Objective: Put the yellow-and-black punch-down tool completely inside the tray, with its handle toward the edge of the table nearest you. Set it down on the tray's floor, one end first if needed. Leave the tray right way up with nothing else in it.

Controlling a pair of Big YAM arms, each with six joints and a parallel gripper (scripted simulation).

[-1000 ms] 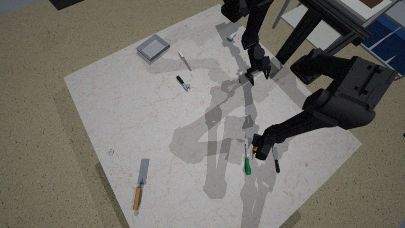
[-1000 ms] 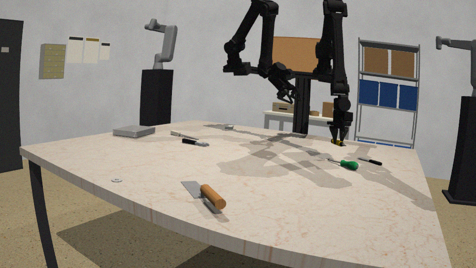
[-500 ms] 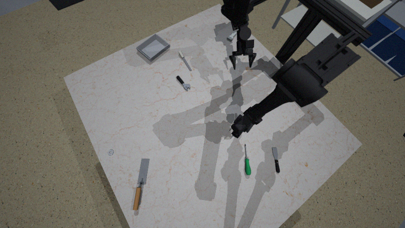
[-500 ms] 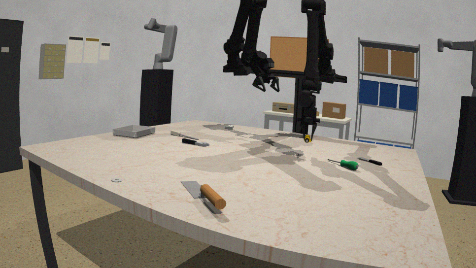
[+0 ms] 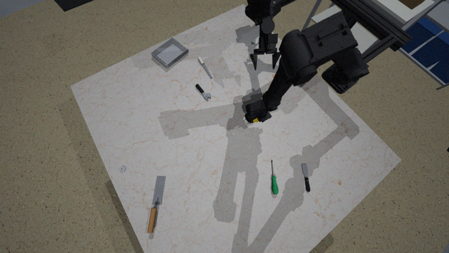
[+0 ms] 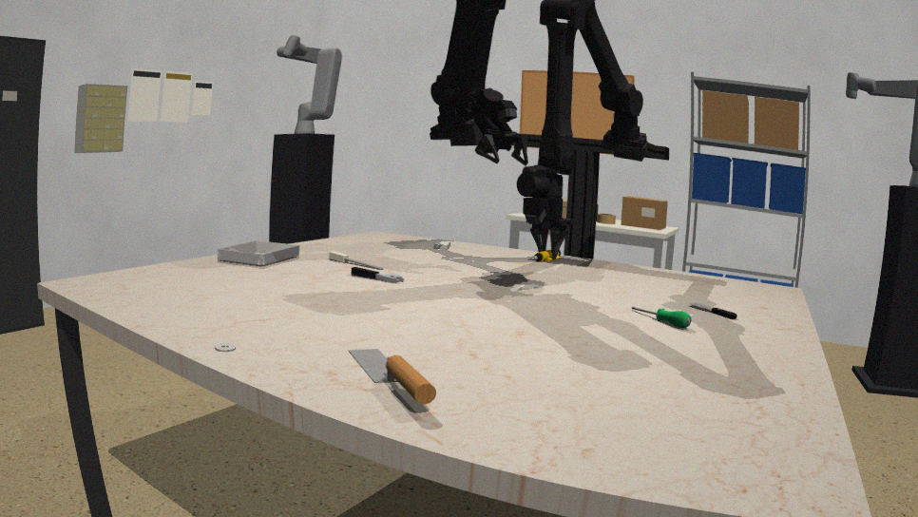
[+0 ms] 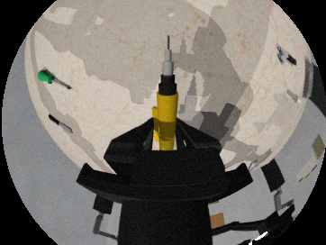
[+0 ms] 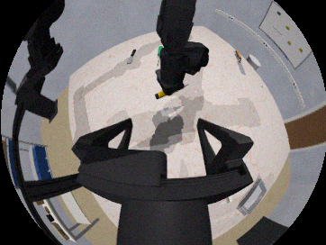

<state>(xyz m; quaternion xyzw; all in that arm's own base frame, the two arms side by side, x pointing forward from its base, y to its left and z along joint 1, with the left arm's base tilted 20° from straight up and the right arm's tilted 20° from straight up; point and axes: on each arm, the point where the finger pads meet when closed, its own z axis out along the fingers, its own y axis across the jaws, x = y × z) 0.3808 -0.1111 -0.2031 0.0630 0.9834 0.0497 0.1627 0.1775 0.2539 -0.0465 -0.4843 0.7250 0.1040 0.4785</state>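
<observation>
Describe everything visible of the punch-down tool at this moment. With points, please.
The punch-down tool (image 5: 255, 120) (image 6: 547, 256) (image 7: 167, 108) (image 8: 160, 95) has a yellow, plastic-looking handle with a black collar, then a stepped grey metallic shaft narrowing to a thin dark tip. A second yellow piece shows alongside the handle. The left end effector (image 7: 164, 121) grips it by the handle, tip pointing out from between the fingers. It is outside the tray (image 5: 169, 52) (image 6: 258, 261) (image 8: 252, 196).

Away goes the punch-down tool (image 5: 255, 120) (image 6: 547, 256) (image 7: 167, 113) (image 8: 160, 95)!
Left gripper (image 5: 254, 121) (image 6: 549, 252) (image 7: 165, 128) (image 8: 171, 93) has swung it clear of the green screwdriver (image 5: 274, 184) (image 6: 672, 317) (image 7: 45, 77), its tip turned around.
</observation>
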